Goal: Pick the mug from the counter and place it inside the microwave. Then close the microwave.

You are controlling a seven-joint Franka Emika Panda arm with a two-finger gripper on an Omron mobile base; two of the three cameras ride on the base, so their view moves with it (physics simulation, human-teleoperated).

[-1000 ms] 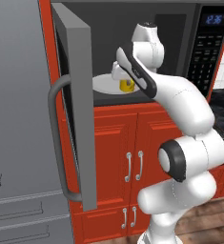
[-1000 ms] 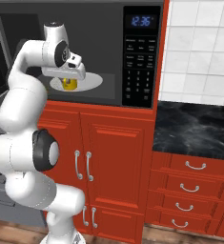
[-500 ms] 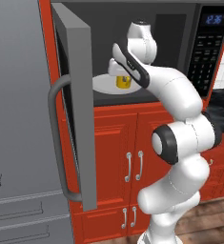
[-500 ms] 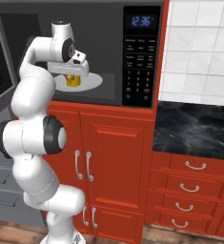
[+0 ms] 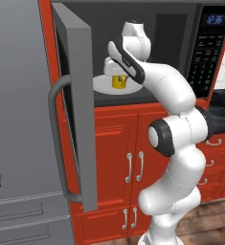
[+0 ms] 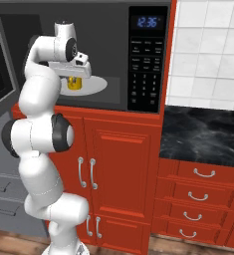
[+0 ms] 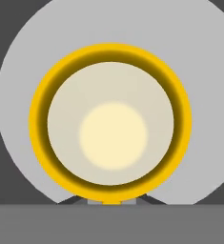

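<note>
Inside the microwave [image 5: 181, 28], door [image 5: 78, 110] swung wide open, sits a pale round turntable plate [image 6: 96, 87]. On it the yellow mug [image 5: 119, 81] stands upright, cream inside, gripper [image 5: 118, 76] directly above, pinched narrow on its handle.

yellow mug [image 5: 119, 81] on microwave turntable [image 5: 100, 87]

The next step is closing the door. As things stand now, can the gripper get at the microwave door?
Probably not yet: the gripper is shut on the mug over the turntable plate inside the microwave. The door stands open, unobstructed.
</note>
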